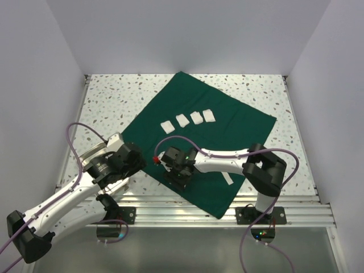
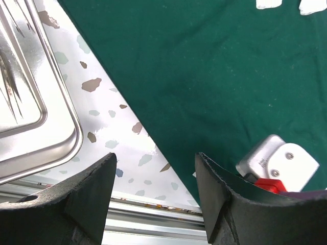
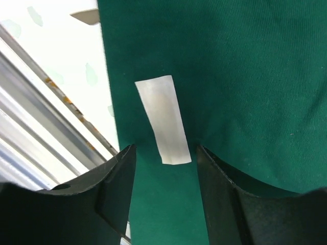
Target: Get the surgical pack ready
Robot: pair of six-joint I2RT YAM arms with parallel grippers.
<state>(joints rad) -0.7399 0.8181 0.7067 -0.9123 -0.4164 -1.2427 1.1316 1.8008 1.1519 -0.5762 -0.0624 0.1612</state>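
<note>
The dark green drape (image 1: 216,136) lies spread flat as a diamond on the speckled table. Several white pads (image 1: 189,119) sit in a row on its far half. My left gripper (image 1: 140,161) is open and empty at the drape's left edge; in the left wrist view (image 2: 154,158) it hangs over bare table beside the drape (image 2: 214,76). A steel tray (image 2: 36,117) lies just to its left. My right gripper (image 1: 181,175) is open over the drape's near-left edge; its wrist view (image 3: 165,150) shows a white strip (image 3: 162,120) on the drape just ahead of the jaws.
Another white strip (image 1: 227,178) lies on the drape beside the right arm. An aluminium rail (image 1: 187,202) runs along the table's near edge. White walls close in on the left, back and right. The right arm's white and red wrist part (image 2: 278,163) is close to my left fingers.
</note>
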